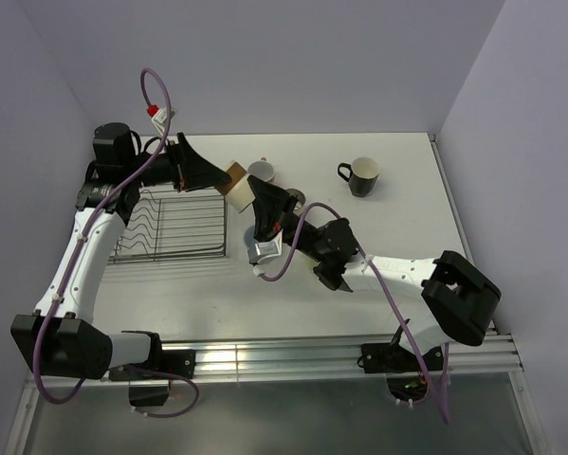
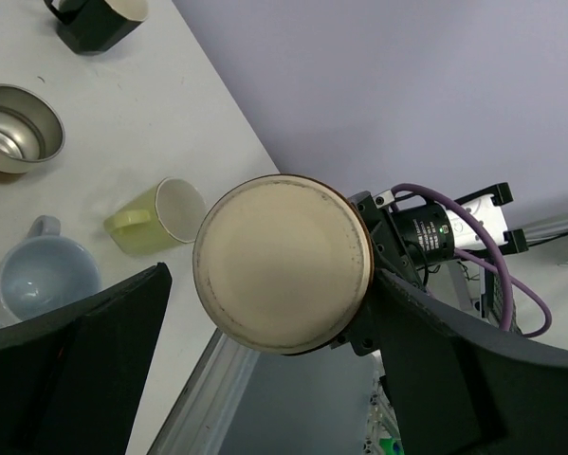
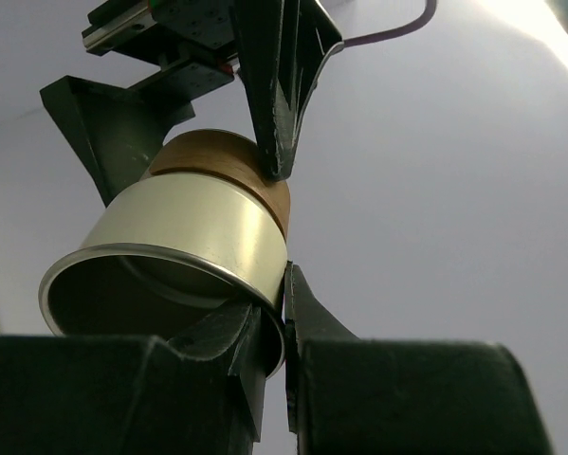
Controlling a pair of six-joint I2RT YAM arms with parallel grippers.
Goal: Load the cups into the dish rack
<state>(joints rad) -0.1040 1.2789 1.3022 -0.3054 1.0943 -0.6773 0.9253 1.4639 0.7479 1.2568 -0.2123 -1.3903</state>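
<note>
A brown metallic cup (image 1: 236, 184) is held in the air between both grippers, above the table by the dish rack (image 1: 170, 226). My right gripper (image 3: 284, 284) is shut on its rim (image 3: 170, 270). My left gripper (image 2: 274, 284) is open, its fingers (image 3: 276, 95) either side of the cup's cream base (image 2: 282, 263). The pink cup (image 1: 261, 172) and black mug (image 1: 362, 176) stand on the table. The left wrist view shows the second metallic cup (image 2: 18, 128), the yellow mug (image 2: 160, 213) standing upright and the light blue mug (image 2: 37, 280).
The dish rack holds no cups. The right arm (image 1: 340, 246) stretches across the table's middle and covers the mugs beneath it in the top view. Walls close in on the left, back and right.
</note>
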